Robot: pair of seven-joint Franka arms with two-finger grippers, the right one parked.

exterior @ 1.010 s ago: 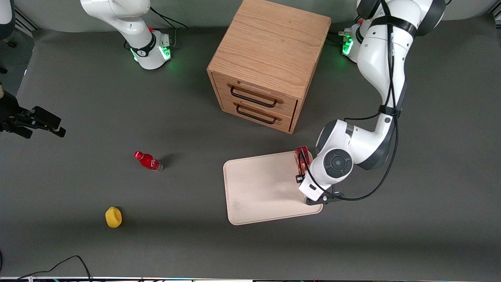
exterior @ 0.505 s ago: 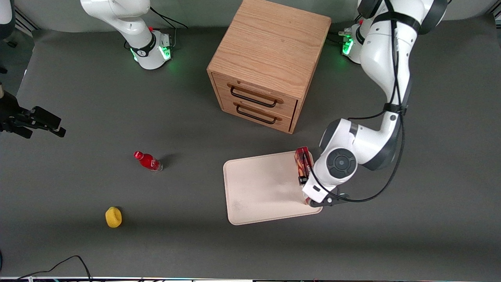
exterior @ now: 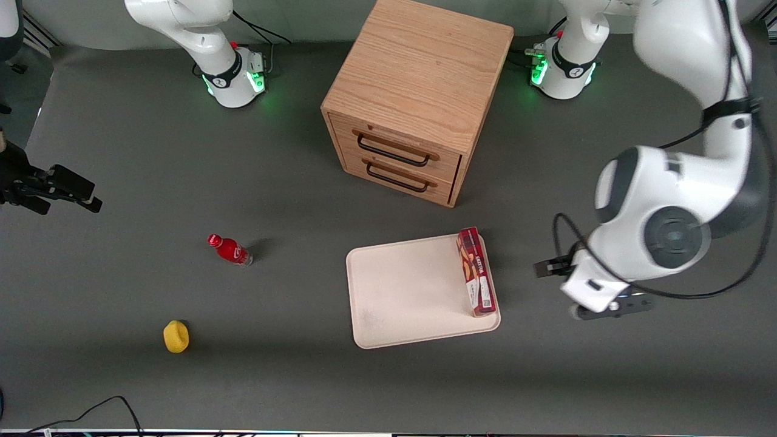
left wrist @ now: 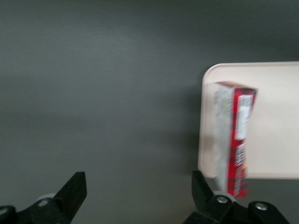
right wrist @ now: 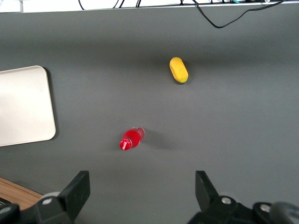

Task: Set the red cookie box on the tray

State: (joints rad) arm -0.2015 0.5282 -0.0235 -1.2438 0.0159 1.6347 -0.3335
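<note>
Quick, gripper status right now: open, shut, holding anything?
Left gripper: open, holding nothing, off the tray toward the working arm's end; red cookie box rests on the tray.

red cookie box (exterior: 476,272) on edge, along tray (exterior: 407,291) rim; claw (left wrist: 138,196) spread, apart

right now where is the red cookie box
In the front view the red cookie box lies on the tray, along its edge toward the working arm's end, in front of the drawer cabinet; the open gripper hangs beside it.

Wooden cabinet (exterior: 419,91) with 2 drawers; red bottle (exterior: 229,249) lying nearer the camera; yellow object (exterior: 176,336) nearest.
</note>
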